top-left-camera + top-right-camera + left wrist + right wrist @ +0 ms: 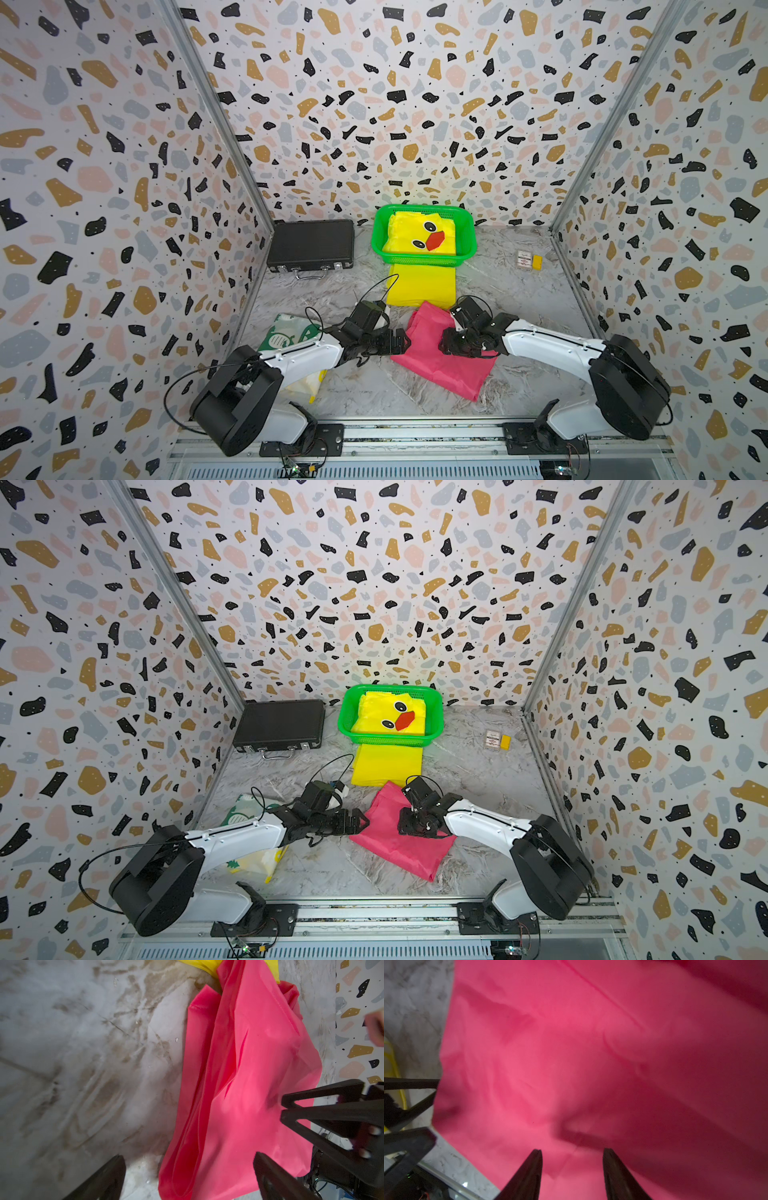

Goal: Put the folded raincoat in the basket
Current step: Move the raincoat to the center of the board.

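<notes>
A pink folded raincoat (432, 368) (399, 850) lies on the marble table between my two arms. My left gripper (405, 343) (190, 1167) is open wide at the raincoat's left edge, and the folded hem (180, 1157) lies between its fingers. My right gripper (446, 340) (572, 1151) hangs just above the pink fabric (571, 1043), jaws partly apart with nothing pinched. The green basket (419, 261) (386, 741) stands at the back and holds a yellow duck-face raincoat (415, 237). More yellow fabric (419, 286) lies flat in front of it, touching the pink one.
A flat black case (311, 245) sits at the back left by the wall. A white and green bag (286, 332) lies under my left arm. A small card and a yellow chip (528, 261) rest at the back right. Patterned walls close three sides.
</notes>
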Robot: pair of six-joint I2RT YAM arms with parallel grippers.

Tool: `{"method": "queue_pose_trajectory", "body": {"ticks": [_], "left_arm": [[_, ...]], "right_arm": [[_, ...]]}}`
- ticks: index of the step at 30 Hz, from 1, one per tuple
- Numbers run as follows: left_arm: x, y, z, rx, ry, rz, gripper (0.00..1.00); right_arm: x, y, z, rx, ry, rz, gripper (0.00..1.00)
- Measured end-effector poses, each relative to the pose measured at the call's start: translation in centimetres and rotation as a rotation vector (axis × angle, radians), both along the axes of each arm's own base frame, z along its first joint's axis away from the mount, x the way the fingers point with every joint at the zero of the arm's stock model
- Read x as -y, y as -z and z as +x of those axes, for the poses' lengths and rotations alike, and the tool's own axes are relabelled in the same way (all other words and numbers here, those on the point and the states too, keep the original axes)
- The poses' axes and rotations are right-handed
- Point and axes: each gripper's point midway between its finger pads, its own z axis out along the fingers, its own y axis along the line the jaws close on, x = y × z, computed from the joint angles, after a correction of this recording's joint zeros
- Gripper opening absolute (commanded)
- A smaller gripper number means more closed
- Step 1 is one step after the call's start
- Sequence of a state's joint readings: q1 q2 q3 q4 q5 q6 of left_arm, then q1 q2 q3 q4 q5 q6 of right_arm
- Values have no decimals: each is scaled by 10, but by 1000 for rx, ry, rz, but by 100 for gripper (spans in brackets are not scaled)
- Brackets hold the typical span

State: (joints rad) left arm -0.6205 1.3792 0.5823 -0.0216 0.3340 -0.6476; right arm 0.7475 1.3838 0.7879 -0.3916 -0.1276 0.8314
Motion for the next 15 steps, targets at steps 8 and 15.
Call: {"method": "queue_pose_trajectory", "body": {"ticks": [8, 15], "left_arm": [[8, 3, 8, 12, 63, 36, 100], [33, -2, 33, 47, 146, 30, 100]], "right_arm": [[64, -58, -25, 156, 87, -49, 81], [116, -9, -58, 8, 204, -166, 86]]}}
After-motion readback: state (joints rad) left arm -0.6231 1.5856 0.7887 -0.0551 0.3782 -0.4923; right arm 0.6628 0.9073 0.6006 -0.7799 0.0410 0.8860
